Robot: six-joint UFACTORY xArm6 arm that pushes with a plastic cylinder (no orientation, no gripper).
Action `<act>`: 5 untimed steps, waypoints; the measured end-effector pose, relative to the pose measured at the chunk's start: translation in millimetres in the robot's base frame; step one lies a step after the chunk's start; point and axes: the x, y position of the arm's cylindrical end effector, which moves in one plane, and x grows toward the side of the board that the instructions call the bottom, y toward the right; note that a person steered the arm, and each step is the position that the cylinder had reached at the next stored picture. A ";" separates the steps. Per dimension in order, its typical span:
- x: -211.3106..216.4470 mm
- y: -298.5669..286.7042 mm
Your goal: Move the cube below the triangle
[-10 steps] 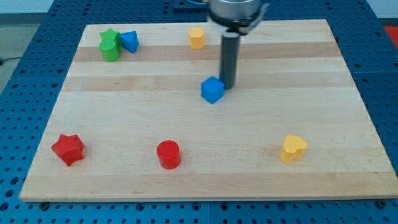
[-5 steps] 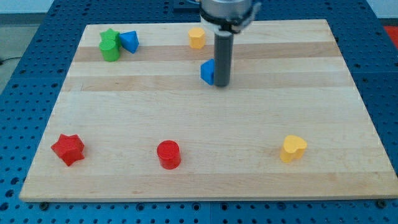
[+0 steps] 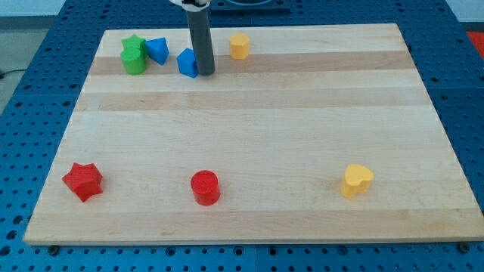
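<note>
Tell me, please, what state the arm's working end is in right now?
No claw here: my tip holds nothing and sits against the blue cube's right side, right of the blue triangle.

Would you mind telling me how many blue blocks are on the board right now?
2. The blue triangle sits near the view's top left, beside the green star. The blue cube is right of it, against my tip.

No readable text, label, brand, number or sign appeared anywhere in the view: not on the board, the blocks, the rod or the surrounding surface.
</note>
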 end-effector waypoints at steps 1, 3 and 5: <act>-17.1 22.7; -22.8 6.3; -21.7 -34.0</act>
